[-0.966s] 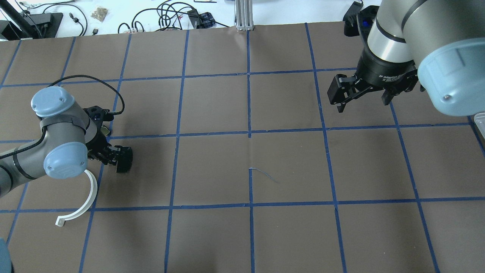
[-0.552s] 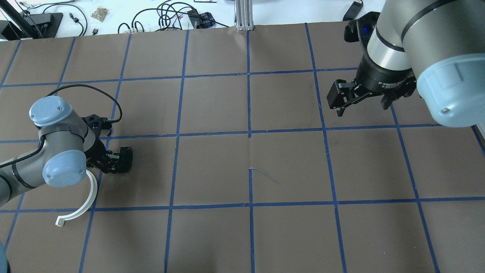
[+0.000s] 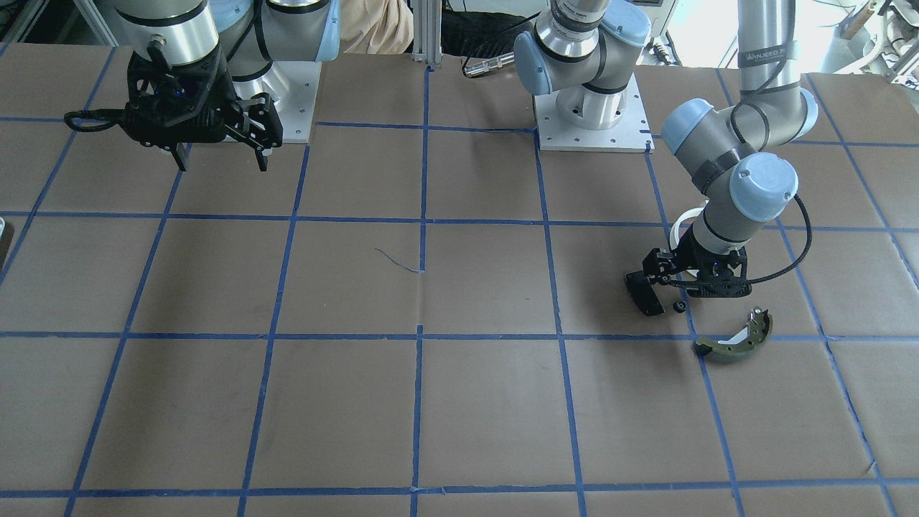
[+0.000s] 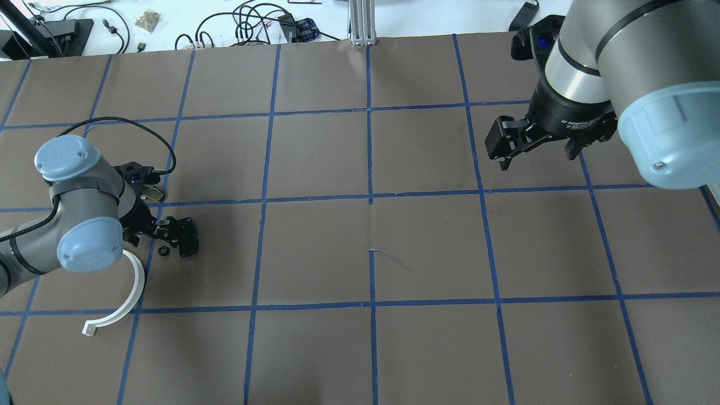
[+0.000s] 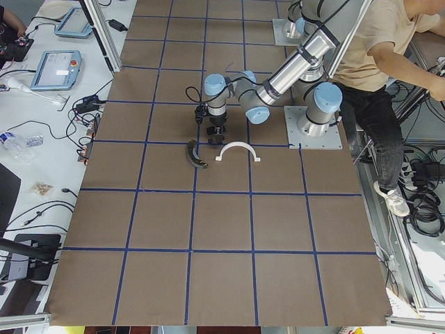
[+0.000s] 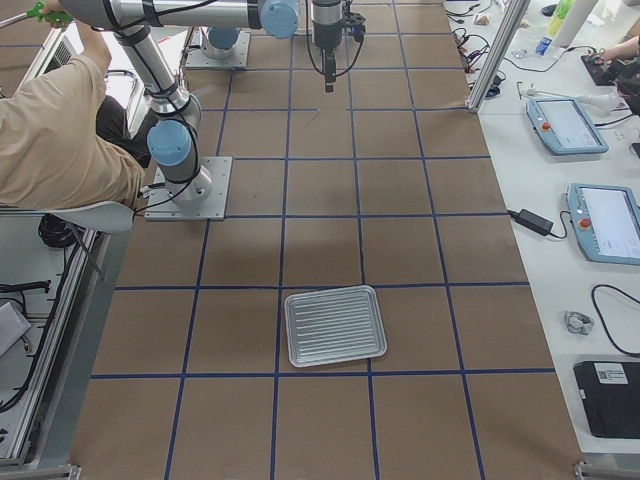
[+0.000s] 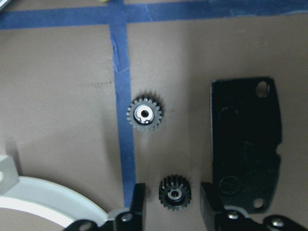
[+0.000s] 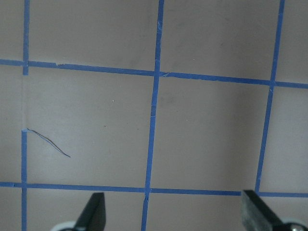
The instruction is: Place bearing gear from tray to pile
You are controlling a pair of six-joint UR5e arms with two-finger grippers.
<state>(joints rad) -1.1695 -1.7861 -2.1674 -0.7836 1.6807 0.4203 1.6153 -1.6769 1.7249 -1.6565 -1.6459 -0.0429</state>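
A small dark bearing gear (image 7: 175,192) lies on the brown paper between my left gripper's (image 7: 173,204) open fingers, touching neither. It also shows in the overhead view (image 4: 163,251) but not in the front view (image 3: 678,307). A second, greyer gear (image 7: 145,114) lies just beyond it. The pile is around them: a black rectangular pad (image 7: 245,154), a white arc (image 4: 126,298) and an olive brake shoe (image 3: 736,337). My right gripper (image 4: 537,149) hangs open and empty over the far right of the table. The tray (image 6: 335,325) holds nothing.
Blue tape lines grid the brown paper (image 4: 371,253). Cables and small items lie beyond the far edge (image 4: 253,22). A person (image 5: 379,42) sits behind the robot bases. The tray lies at the robot's right end of the table.
My left gripper has opened and drawn back a little to the left, leaving the dark gear on the paper beside the black pad. The right arm has hardly moved.
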